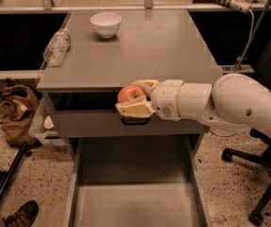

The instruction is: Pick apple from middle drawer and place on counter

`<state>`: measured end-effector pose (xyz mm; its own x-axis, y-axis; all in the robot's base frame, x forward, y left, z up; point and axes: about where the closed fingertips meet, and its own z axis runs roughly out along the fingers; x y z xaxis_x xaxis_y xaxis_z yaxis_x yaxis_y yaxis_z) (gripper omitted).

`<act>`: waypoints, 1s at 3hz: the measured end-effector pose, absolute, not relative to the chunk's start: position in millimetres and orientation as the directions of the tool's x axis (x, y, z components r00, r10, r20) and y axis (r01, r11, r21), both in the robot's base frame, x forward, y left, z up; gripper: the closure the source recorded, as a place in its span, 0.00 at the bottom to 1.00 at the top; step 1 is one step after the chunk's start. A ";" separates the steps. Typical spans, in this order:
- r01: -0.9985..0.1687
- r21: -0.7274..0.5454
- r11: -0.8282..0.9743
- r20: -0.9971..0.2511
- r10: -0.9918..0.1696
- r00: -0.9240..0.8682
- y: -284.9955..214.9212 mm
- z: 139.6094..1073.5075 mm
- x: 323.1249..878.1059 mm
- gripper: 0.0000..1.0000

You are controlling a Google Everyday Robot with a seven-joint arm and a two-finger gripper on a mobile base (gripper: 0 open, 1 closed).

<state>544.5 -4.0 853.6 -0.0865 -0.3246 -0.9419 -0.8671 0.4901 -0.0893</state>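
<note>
At the front edge of the smooth, faintly glossy grey counter [140,56], the gripper [128,100], of matt cream plastic, clasps the shiny-skinned apple [130,92].

Gripper [127,97], at the counter [140,56] front edge, clasps the apple [131,93]; its fingers hide the apple's underside and rear. Black handle [136,122]: partly hidden behind gripper. Middle drawer [135,207]: cut off at bottom. Arm [249,103]: cut off at right.
</note>
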 end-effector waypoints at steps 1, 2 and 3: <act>-0.867 -0.089 0.490 -0.942 -0.325 -0.086 -3.9 853.7 544.5 1.00; -0.865 -0.097 0.493 -0.942 -0.327 -0.080 -5.5 859.2 546.8 1.00; -0.841 -0.132 0.525 -0.950 -0.310 -0.044 -21.8 903.2 577.1 1.00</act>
<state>577.1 -21.8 903.2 -0.0439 -0.3096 -0.9498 -0.8408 0.5249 -0.1323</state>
